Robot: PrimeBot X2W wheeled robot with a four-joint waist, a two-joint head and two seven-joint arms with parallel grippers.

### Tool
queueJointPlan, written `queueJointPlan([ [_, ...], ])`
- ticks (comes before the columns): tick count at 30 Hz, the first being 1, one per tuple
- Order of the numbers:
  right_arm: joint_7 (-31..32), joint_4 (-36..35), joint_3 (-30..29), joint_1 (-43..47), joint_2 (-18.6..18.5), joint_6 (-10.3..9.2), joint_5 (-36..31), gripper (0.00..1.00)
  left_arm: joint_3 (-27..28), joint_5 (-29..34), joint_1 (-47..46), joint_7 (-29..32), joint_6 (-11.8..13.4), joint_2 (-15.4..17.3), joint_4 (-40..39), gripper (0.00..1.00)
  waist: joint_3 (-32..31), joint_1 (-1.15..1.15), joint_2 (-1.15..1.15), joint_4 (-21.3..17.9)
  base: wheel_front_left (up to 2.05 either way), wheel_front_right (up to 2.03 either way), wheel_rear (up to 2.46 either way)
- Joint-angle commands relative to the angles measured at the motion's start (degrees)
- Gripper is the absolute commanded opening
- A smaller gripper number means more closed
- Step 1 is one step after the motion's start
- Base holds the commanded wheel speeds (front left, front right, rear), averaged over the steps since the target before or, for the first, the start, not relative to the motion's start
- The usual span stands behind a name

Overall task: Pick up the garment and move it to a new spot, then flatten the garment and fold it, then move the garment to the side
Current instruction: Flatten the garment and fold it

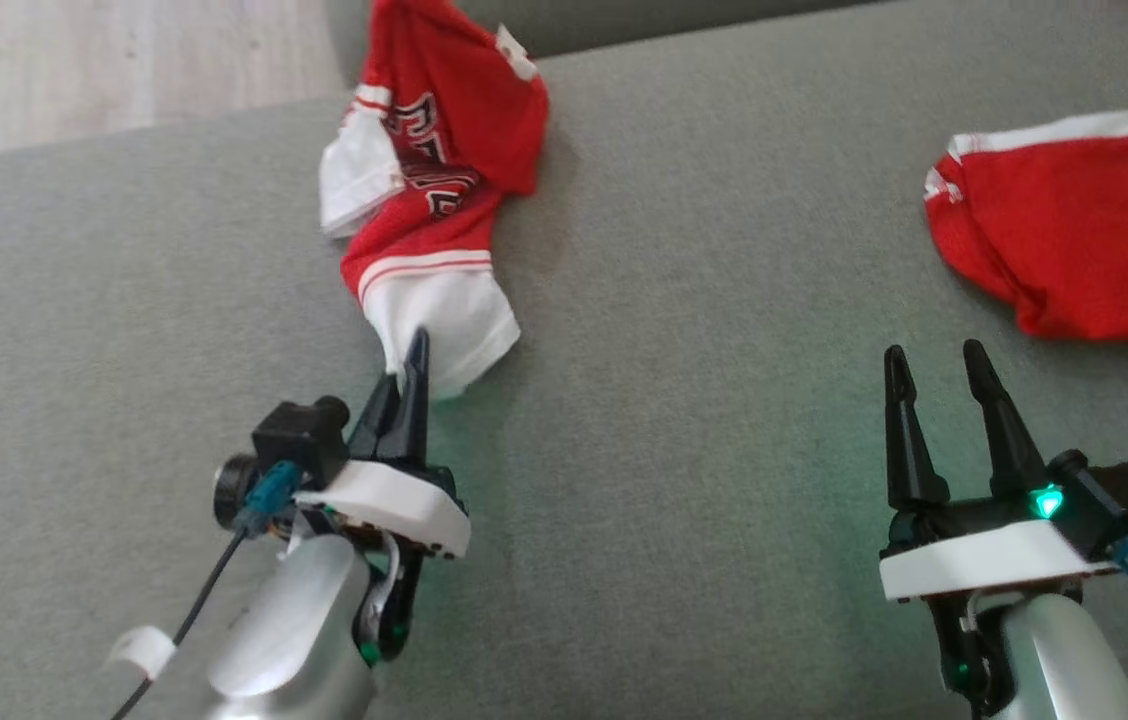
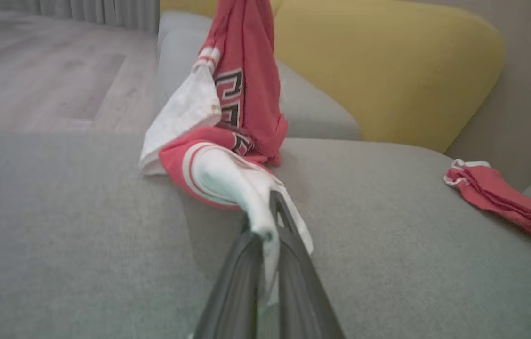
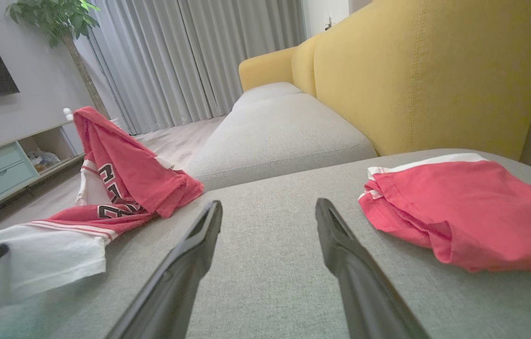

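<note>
Head view first: the left gripper [image 1: 412, 362] is pinched tight on the white hem of the red-and-white jersey [image 1: 439, 150] — that's the grasp made. The jersey lies on the grey sofa cushion [image 1: 704, 420], stretched straight away from the claw. Its long axis runs up the view toward the cushion's far edge. The right gripper [image 1: 936, 352] hovers empty with its fingers spread, well apart to the right and nearer a second red garment [image 1: 1074, 230] than the jersey. So the left arm is the one placed to tug.

Left wrist view: white cloth is bunched between the two dark fingers, and the red body rises beyond them. The picture is soft, so I can't tell how deep the bite goes.

Right wrist view: fingers apart with bare cushion between them — jersey off to its left, the other red piece to its right. My read is that the next move is a brief tug on that hem, then a release, and a thin hem grip could slip.
</note>
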Motion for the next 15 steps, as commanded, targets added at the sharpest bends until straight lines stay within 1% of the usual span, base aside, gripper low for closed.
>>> queueJointPlan([
  [1,-0.6,-1.5,1.1,-0.9,-0.3,-0.04,0.3,1.00,2.0,1.1,-1.7,-1.2,0.4,1.8,-2.8,0.00,-1.7,0.00,0.00,1.7,0.00,0.00,0.00],
  [7,-0.6,-0.8,0.8,0.5,-0.3,-0.04,0.6,1.00,2.6,4.5,1.2,-2.3,1.6,5.2,-10.6,0.00,-5.2,0.00,0.00,5.9,0.00,0.00,0.00],
  [12,-0.6,-0.4,1.1,1.4,-0.3,-0.04,1.2,1.00,3.1,7.1,4.4,-2.4,2.8,9.6,-17.8,0.00,-7.1,0.00,0.00,9.5,0.00,0.00,0.00],
  [15,-0.6,-0.3,1.4,1.6,-0.3,-0.04,1.4,1.00,3.0,7.6,6.6,-0.1,3.2,12.4,-20.8,0.00,-7.8,0.00,0.00,11.4,0.00,0.00,0.00],
])
